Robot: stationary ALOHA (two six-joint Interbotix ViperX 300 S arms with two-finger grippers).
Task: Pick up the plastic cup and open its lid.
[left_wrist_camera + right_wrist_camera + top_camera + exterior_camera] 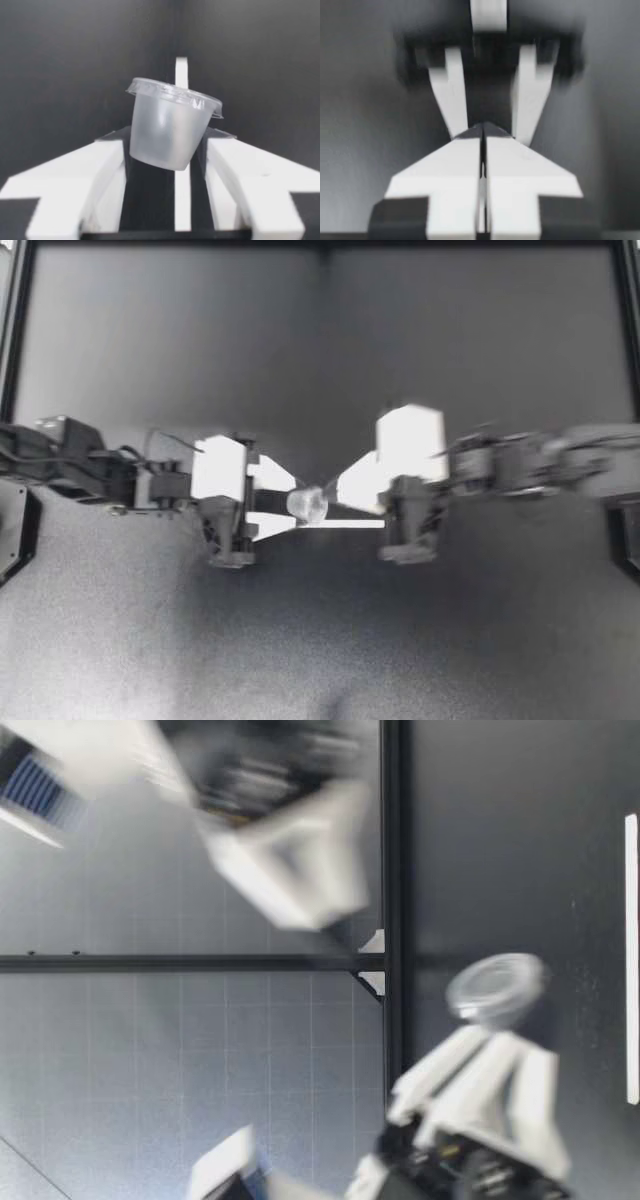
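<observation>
Grip the plastic cup (308, 504) in my left gripper (292, 503), clenched on it from two sides. In the left wrist view see both fingers (100, 170) of the left gripper (167, 150) pressed against the lower wall of the cup (167, 132), which tilts with its wider end ahead of the fingertips. Find the clear lid (175, 95) seated on the rim along the whole edge that shows. Hold my right gripper (332, 496) clenched as well. In the right wrist view see the two fingers of the right gripper (482, 131) lying flat against each other along their length, pointing at the spread fingers of the left gripper (451, 100) just ahead; cannot make out the cup there. In the top view place the cup near the middle of the dark table (320, 640), at three o'clock from the left gripper's body. Place the right gripper's tip at three o'clock from the cup, seemingly touching it. Read otherwise from the low view: see the right gripper (325, 905), blurred, standing higher above the table than the lid (495, 982), which faces that camera at the tips of the left gripper (505, 1045). Note a white strip (345, 523) on the table at five o'clock from the cup, running toward three o'clock.
</observation>
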